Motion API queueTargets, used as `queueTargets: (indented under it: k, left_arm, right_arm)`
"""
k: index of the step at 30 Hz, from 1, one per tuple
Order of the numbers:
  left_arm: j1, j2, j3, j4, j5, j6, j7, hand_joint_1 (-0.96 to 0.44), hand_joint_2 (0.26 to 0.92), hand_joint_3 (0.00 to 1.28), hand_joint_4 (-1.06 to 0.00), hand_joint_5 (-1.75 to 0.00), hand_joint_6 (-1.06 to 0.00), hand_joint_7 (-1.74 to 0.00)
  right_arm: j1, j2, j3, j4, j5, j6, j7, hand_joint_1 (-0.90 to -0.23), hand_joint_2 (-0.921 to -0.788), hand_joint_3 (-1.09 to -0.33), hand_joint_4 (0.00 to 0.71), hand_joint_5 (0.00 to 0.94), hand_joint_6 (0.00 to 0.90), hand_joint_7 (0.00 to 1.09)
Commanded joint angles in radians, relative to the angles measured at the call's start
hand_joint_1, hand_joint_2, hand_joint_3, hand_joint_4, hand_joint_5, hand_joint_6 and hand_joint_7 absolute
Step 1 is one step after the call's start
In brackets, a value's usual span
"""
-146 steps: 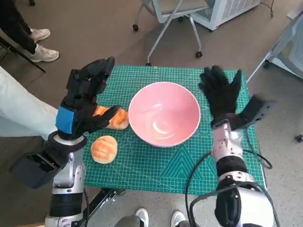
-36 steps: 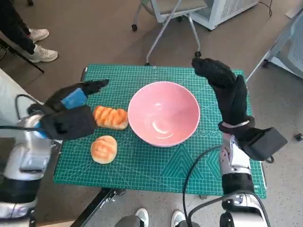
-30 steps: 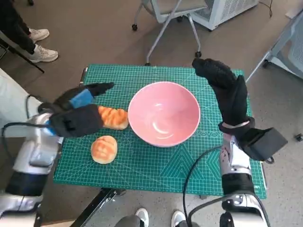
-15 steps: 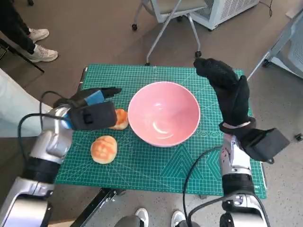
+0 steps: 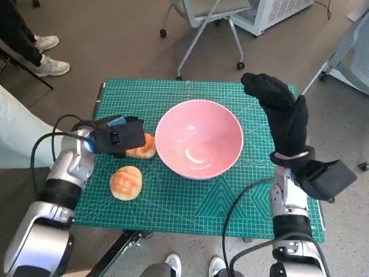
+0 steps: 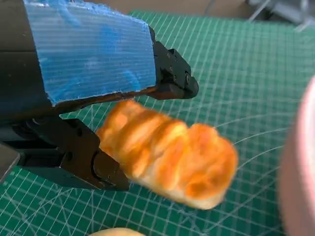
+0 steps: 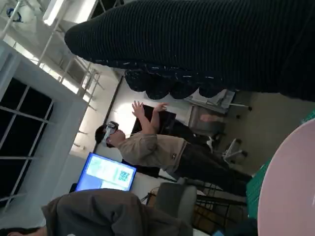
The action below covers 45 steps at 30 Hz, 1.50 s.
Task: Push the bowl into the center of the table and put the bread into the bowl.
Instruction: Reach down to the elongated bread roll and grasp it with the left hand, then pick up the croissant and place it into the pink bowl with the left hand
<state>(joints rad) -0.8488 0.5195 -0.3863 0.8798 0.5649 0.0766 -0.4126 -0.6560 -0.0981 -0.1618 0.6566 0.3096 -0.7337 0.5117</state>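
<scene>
- The head view is evenly and brightly lit from overhead, with soft, short shadows under the bowl (image 5: 199, 138) and a pale glare patch low inside it.
- Wide-angle distortion bends the worktop (image 5: 173, 98) edges and stretches the floor toward the corners.
- In the left wrist view the bread (image 6: 170, 155) is blurred, the bowl's rim a pink smear; the blue tape on the left robot hand (image 6: 88, 64) stays sharp.
- The right wrist view is dim and backlit: the glove of the right robot hand (image 7: 206, 44) shows dark against bright ceiling lights, and a screen (image 7: 108, 172) glows.

The gloved right hand (image 7: 197, 44) spans the frame's top; beyond it a person (image 7: 162, 150) raises both hands near a lit screen (image 7: 109, 172), beside the pink bowl's rim (image 7: 288, 182).
</scene>
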Motion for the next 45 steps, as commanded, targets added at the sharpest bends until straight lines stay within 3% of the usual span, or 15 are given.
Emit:
queueTargets:
  k: [1,6,7,8,9,11,22,31,45]
  left_arm:
    - [-0.030,-0.014,-0.031,0.054,0.031,-0.016,0.023,0.09,0.844,0.04,-0.32,-0.03,-0.47,-0.03]
    - [-0.038,-0.004,-0.055,0.088,0.054,-0.040,0.036,0.09,0.870,0.06,-0.69,-0.13,-0.68,-0.09]
    - [-0.040,-0.003,-0.058,0.093,0.057,-0.042,0.038,0.06,0.889,0.07,-0.70,-0.51,-0.63,-0.47]
    - [-0.042,-0.001,-0.062,0.099,0.061,-0.045,0.039,0.04,0.900,0.09,-0.70,-0.78,-0.58,-0.74]
    - [-0.044,0.000,-0.065,0.105,0.064,-0.048,0.040,0.02,0.907,0.08,-0.71,-0.93,-0.59,-0.87]
    - [-0.047,0.002,-0.068,0.111,0.069,-0.050,0.040,0.01,0.908,0.07,-0.74,-1.06,-0.61,-0.97]
    - [-0.045,0.020,-0.061,0.094,0.067,-0.069,0.062,0.00,0.896,0.06,-0.78,-1.07,-0.65,-1.15]
    - [-0.015,0.058,-0.018,-0.006,0.044,-0.105,0.113,0.00,0.901,0.06,-0.74,-1.17,-0.67,-1.06]
    - [0.147,0.134,0.231,-0.582,-0.067,-0.077,0.149,0.00,0.901,0.02,-0.81,-1.07,-0.71,-1.06]
  right_arm:
    - [0.025,0.004,-0.002,-0.004,0.000,0.020,-0.008,-0.663,-0.921,-0.745,0.222,0.004,0.124,0.48]
    - [0.027,0.004,-0.003,-0.007,0.003,0.022,-0.006,-0.663,-0.921,-0.745,0.225,0.004,0.123,0.48]
    - [0.027,0.004,-0.004,-0.008,0.003,0.022,-0.006,-0.662,-0.921,-0.746,0.224,0.004,0.122,0.49]
    - [0.027,0.004,-0.004,-0.007,0.005,0.023,-0.005,-0.662,-0.921,-0.747,0.224,0.004,0.122,0.49]
    - [0.027,0.004,-0.005,-0.007,0.006,0.024,-0.005,-0.662,-0.921,-0.748,0.224,0.004,0.122,0.49]
    - [0.027,0.005,-0.005,-0.008,0.007,0.026,-0.004,-0.661,-0.921,-0.749,0.224,0.003,0.122,0.49]
    - [0.021,0.009,-0.006,0.003,0.013,0.029,0.004,-0.657,-0.921,-0.749,0.227,0.004,0.123,0.50]
    - [0.022,0.009,-0.007,0.011,0.021,0.028,0.015,-0.657,-0.921,-0.744,0.235,0.007,0.127,0.50]
    - [0.031,0.003,-0.010,-0.005,0.025,0.036,0.026,-0.657,-0.921,-0.744,0.235,0.005,0.127,0.50]
